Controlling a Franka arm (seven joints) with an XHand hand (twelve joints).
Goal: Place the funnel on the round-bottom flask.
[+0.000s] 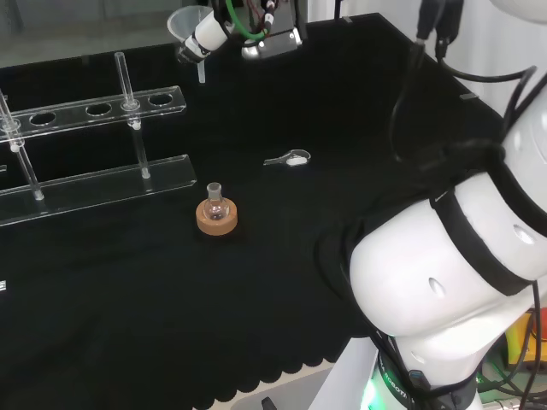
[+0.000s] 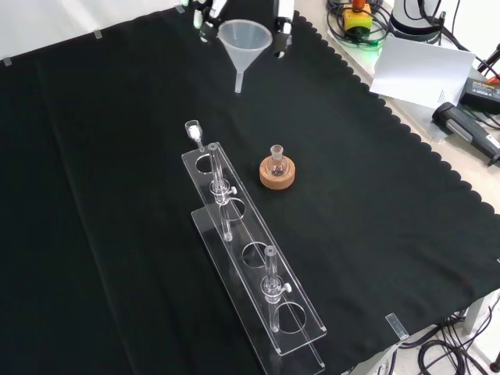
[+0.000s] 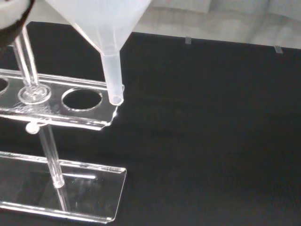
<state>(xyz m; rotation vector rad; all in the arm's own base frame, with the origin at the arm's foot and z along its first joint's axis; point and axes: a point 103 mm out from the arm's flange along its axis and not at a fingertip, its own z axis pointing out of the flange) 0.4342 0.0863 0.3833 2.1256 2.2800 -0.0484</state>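
Note:
A clear plastic funnel (image 2: 244,39) hangs in the air above the cloth at the top of the front view, stem down. The hand (image 2: 282,27) grips it, with fingers on both sides of the rim. In the head view the funnel (image 1: 186,26) and the hand (image 1: 208,34) are at the top, far behind the flask. The small round-bottom flask (image 2: 276,162) stands upright on a cork ring (image 2: 277,178) mid-cloth, well apart from the hand; in the head view the flask (image 1: 214,202) is at centre-left. The wrist view shows the funnel's stem (image 3: 113,75) close up.
A clear plastic test-tube rack (image 2: 254,258) with glass tubes runs beside the flask; in the head view the rack (image 1: 94,145) is at the left. A small clear scoop (image 1: 291,158) lies on the cloth. The arm's white links (image 1: 461,256) stand at the head view's right.

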